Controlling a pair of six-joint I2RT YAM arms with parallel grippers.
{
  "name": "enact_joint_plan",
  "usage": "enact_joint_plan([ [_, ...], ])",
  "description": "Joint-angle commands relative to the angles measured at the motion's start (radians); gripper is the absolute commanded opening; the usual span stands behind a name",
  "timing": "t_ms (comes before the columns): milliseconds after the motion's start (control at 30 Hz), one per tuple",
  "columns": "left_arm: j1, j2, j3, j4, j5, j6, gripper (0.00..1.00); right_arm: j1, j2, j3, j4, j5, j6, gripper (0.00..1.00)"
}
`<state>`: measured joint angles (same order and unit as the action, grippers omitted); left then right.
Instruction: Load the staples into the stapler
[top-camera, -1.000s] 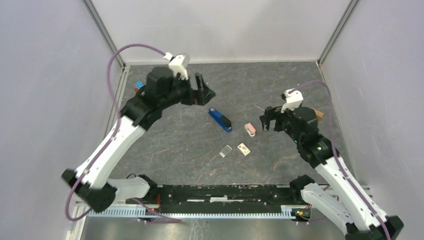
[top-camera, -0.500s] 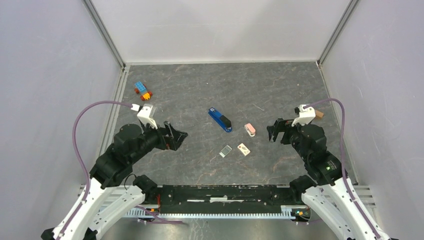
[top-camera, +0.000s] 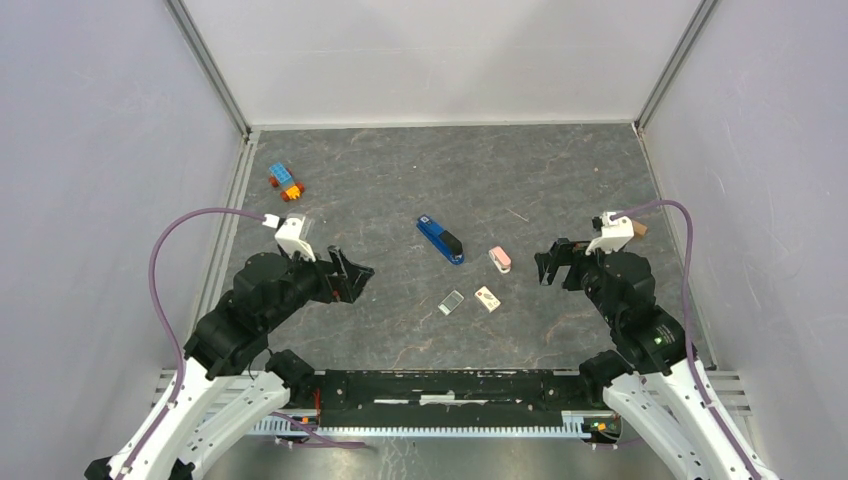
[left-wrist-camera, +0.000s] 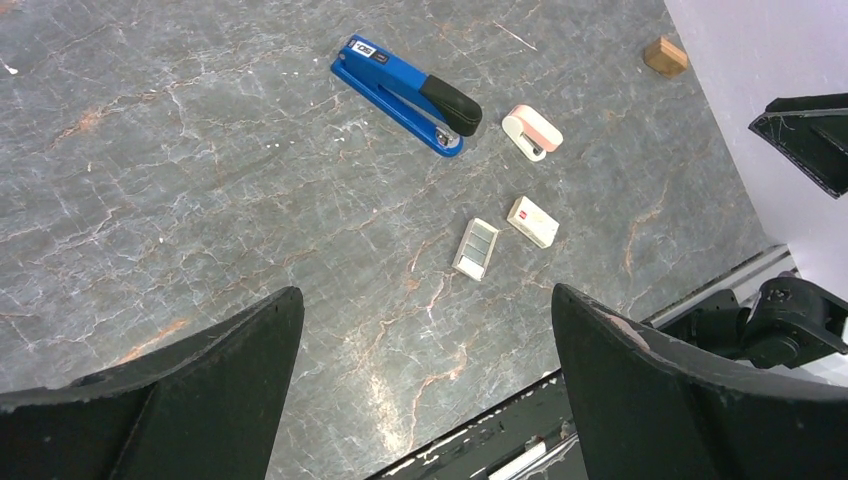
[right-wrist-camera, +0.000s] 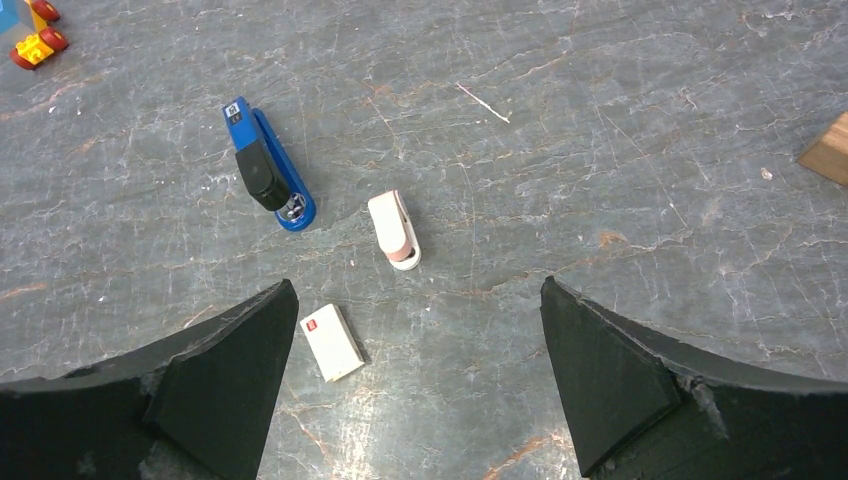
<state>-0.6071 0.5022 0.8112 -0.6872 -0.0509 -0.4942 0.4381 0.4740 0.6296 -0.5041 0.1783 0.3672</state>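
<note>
Both empty with jaws spread, the left gripper (top-camera: 350, 275) and right gripper (top-camera: 553, 262) flank the closed stapler (top-camera: 440, 240), the staples (top-camera: 452, 302) near it on the robot's side; nothing begun, opening the stapler likely comes first.

The right gripper (right-wrist-camera: 416, 285) hangs over the grey worktop (right-wrist-camera: 620, 130), jaws wide apart. Beyond them lie the stapler (right-wrist-camera: 268, 180), a pink-and-white piece (right-wrist-camera: 394, 230) near it, and a small white box (right-wrist-camera: 332, 342). Some toy bricks (right-wrist-camera: 30, 30) sit at the top-left corner.
</note>
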Motion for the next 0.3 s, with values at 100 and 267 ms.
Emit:
enact_joint_plan([
  [100, -0.001, -0.001, -0.014, 0.02, -0.013, -0.047, 1.0, -0.002, 0.003, -0.006, 0.02, 0.011, 0.004, 0.98],
  [267, -0.001, 0.001, -0.016, 0.021, -0.015, -0.045, 1.0, -0.002, 0.003, -0.011, 0.029, 0.007, 0.001, 0.98],
])
